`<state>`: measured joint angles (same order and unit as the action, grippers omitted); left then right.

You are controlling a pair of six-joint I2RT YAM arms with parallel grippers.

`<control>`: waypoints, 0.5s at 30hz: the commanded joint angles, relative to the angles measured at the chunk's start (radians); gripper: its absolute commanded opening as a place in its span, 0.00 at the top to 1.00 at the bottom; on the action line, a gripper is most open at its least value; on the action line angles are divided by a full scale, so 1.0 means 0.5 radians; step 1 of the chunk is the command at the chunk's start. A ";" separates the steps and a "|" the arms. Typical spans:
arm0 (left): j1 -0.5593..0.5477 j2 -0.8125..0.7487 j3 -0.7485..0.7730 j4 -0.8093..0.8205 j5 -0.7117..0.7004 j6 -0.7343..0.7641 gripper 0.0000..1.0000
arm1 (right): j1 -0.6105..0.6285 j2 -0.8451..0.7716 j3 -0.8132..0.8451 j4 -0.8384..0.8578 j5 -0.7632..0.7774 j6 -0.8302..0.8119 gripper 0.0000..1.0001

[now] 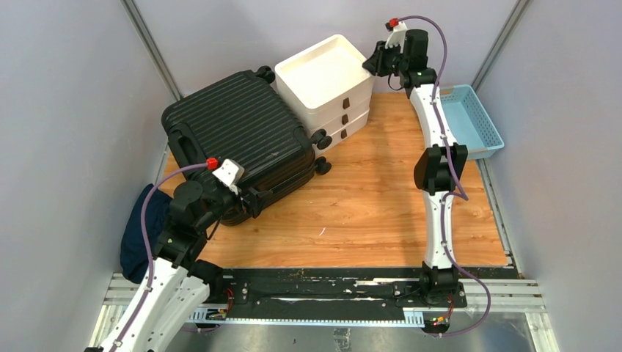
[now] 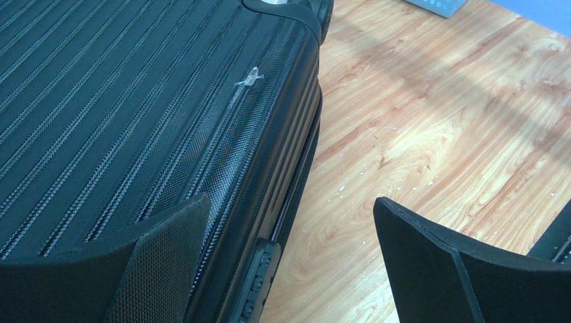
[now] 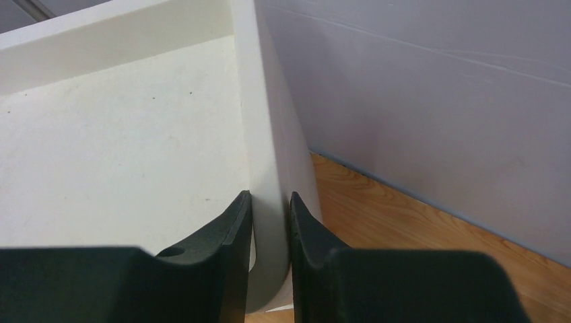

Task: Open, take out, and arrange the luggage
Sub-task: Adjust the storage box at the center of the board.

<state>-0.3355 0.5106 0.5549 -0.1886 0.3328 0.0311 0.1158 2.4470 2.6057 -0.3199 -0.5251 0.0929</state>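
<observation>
1. The luggage (image 1: 238, 143) lies flat and closed on the tabletop (image 1: 381, 205). It sits directly under and ahead of your left gripper (image 2: 288, 205).
2. That gripper is spread wide and holds nothing. One finger hangs over the ribbed shell and the other over bare wood, so the suitcase's side wall and its seam run up between them.
3. The long axis follows the ribs. It runs away from the left gripper toward the wheeled end, with the seam parallel just below the shell's edge.
4. Your left arm is much the nearer. I judge that opening depends on working along that seam from here.
5. The right gripper (image 3: 271, 198) is well apart from the luggage. It is clamped on the thin upright rim of the white drawer unit (image 1: 323, 73), one finger inside the top tray and one outside.
6. The shell is hard, glossy black, with fine woven-looking ridges, so expect it to be slippery. A scrap of clear tape (image 2: 248, 79) sits ahead of the left gripper on the ribs.
7. A dark fitting shows on the seam close below the left gripper, but too little is visible to identify it.
8. The drawer unit is smooth, matte white plastic with rounded corners.
</observation>
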 commanded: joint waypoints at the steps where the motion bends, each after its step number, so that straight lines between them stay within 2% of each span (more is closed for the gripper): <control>1: -0.010 0.002 -0.007 0.012 0.012 0.028 0.00 | 0.021 0.051 0.029 -0.039 0.003 -0.052 0.83; 4: -0.010 -0.005 -0.006 0.012 0.015 0.026 0.00 | 0.018 0.030 0.026 -0.077 0.052 -0.100 0.92; 8: -0.010 -0.018 -0.005 0.012 0.023 0.023 0.00 | -0.006 -0.036 -0.002 -0.131 0.118 -0.135 0.98; 15: -0.010 -0.056 -0.010 0.012 0.045 0.013 0.00 | -0.109 -0.265 -0.222 -0.203 0.263 -0.177 1.00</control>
<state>-0.3355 0.4988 0.5549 -0.1886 0.3370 0.0311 0.1104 2.4096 2.5652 -0.3401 -0.5030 0.0246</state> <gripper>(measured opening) 0.999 0.242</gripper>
